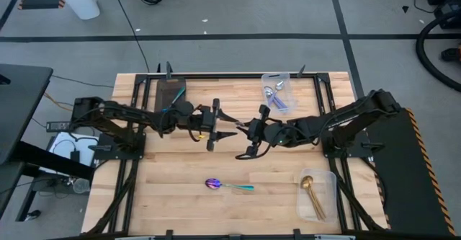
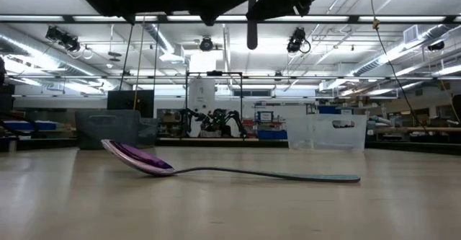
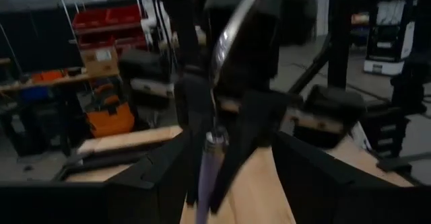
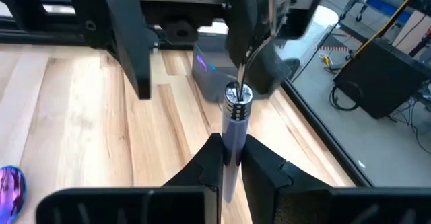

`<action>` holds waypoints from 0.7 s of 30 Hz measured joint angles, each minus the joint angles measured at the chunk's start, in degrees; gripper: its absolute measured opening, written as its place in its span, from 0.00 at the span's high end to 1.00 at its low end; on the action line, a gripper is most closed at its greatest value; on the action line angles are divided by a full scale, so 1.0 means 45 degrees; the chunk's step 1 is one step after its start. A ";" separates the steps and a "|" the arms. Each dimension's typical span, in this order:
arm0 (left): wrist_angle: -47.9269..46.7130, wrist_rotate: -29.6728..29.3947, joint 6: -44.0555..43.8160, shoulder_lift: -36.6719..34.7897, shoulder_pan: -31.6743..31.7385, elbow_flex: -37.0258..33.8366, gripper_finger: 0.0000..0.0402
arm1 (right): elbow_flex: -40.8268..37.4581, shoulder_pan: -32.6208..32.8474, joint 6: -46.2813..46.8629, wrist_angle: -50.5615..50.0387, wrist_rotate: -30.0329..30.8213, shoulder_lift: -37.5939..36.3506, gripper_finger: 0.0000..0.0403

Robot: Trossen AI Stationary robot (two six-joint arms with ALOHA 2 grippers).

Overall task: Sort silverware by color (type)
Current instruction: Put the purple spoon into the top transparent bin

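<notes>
Right gripper (image 4: 229,158) fingers pinch a smooth lavender-handled spoon (image 4: 236,126) (ribbed metal collar); left gripper's (image 1: 225,125) fingers spread wide.

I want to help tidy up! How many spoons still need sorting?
Mostly done: gold spoons lie in one clear bin, silver-bowled spoons in another. In hand: a lavender-handled spoon, passing between the right gripper and left gripper. Left: one purple-bowled spoon on the table.

On the table: 1 purple-bowled spoon (image 1: 229,186), 2 clear bins (image 1: 318,194), 1 dark tray (image 1: 170,94), 2 robot arms (image 1: 122,117).
</notes>
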 joint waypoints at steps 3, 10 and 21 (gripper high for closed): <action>-0.0734 -0.0135 0.0039 -0.0179 0.0000 -0.0005 0.47 | 0.0000 0.0000 0.0225 -0.0485 0.0020 -0.0221 0.89; -0.2798 -0.0964 -0.0184 -0.0290 0.0000 -0.0019 0.47 | 0.0000 -0.0084 0.0493 -0.1332 -0.0070 -0.0363 0.88; -0.5658 -0.1060 -0.2024 -0.0285 -0.0005 -0.0024 0.47 | 0.0000 -0.1405 0.1574 -0.2898 -0.0020 -0.0363 0.88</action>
